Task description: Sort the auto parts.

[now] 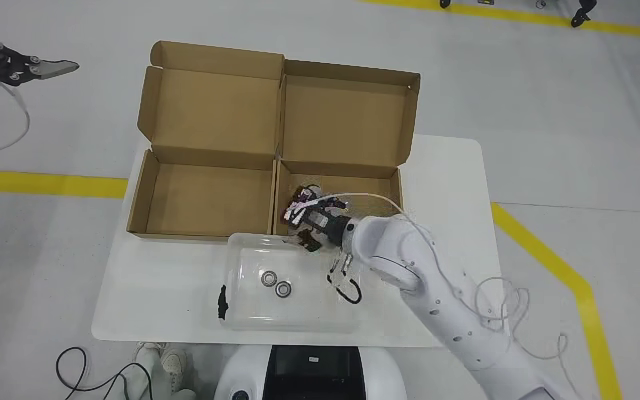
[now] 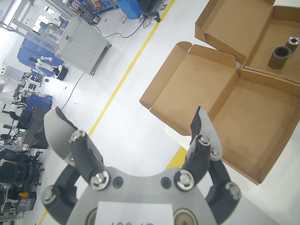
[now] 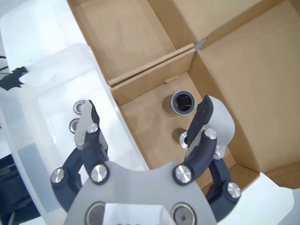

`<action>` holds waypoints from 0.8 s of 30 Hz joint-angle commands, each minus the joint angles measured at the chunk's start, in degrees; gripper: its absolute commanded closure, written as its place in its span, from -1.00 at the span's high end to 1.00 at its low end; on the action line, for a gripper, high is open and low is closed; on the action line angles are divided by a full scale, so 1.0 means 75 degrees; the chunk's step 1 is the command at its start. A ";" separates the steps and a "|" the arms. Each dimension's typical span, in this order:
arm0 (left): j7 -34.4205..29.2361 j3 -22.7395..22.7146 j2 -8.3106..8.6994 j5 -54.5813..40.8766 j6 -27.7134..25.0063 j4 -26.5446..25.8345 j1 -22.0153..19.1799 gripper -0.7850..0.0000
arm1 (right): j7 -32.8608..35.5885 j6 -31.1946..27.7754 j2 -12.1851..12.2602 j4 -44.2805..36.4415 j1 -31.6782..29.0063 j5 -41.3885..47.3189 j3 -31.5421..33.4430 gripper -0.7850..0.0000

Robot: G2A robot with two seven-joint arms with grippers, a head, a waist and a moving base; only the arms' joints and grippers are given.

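Two metal bearings (image 1: 276,284) lie in a clear plastic bin (image 1: 250,250) at the table's front; the right wrist view has them as bearings (image 3: 77,115). Behind the bin stand two open cardboard boxes. The left box (image 1: 200,198) is bare inside. The right box (image 3: 150,127) holds an upright dark sleeve (image 3: 179,105) and a smaller metal cylinder (image 3: 183,139), partly hidden by a finger. My right gripper (image 3: 148,101) hangs open above the seam between bin and right box, holding nothing. My left gripper (image 2: 128,111) is open over the floor, far left of the table.
Both box lids (image 1: 280,105) stand open toward the far side. A black scrap (image 1: 222,300) sits at the bin's left end. A black cable loop (image 1: 345,290) hangs by the right arm. The white table (image 1: 450,200) has free room on its right.
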 commanded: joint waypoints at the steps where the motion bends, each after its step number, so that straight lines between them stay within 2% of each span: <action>1: 0.0000 0.0000 0.0000 0.0000 0.0000 0.0000 0.0000 1.00 | -0.0161 -0.0131 0.0027 -0.0231 -0.0202 -0.0045 -0.0037 0.87; 9: 0.0000 0.0000 0.0000 0.0000 0.0000 0.0000 0.0000 1.00 | -0.0563 -0.0391 0.0101 -0.0668 -0.0786 -0.0697 -0.0374 0.91; 24: 0.0000 0.0000 0.0000 0.0000 0.0000 0.0000 0.0000 1.00 | -0.0836 -0.0406 0.0112 -0.0525 -0.0875 -0.0965 -0.0453 0.98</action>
